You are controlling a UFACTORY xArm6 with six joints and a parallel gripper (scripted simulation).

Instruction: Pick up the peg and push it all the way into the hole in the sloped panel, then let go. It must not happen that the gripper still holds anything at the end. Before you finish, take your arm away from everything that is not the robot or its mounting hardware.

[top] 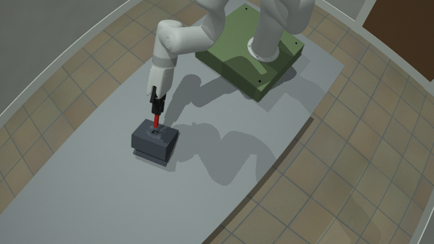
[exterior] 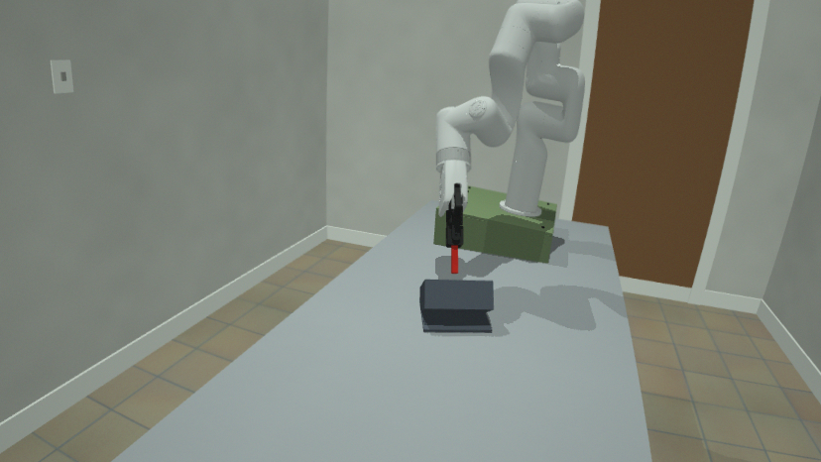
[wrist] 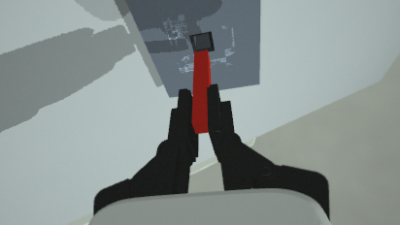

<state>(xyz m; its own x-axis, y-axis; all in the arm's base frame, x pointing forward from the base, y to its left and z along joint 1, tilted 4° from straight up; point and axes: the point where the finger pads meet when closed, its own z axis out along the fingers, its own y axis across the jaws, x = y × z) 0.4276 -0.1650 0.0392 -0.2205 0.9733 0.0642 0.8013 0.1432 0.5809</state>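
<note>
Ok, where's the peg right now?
Clamped in the tool, the red peg points at the square hole in the sloped panel, its tip not yet inside.

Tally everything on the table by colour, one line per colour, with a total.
Red: 1, the peg, held in the hand
Dark grey: 1, the sloped panel block with its hole
Green: 1, the base plate under the arm
White: 1, the arm
Total: 4
</note>
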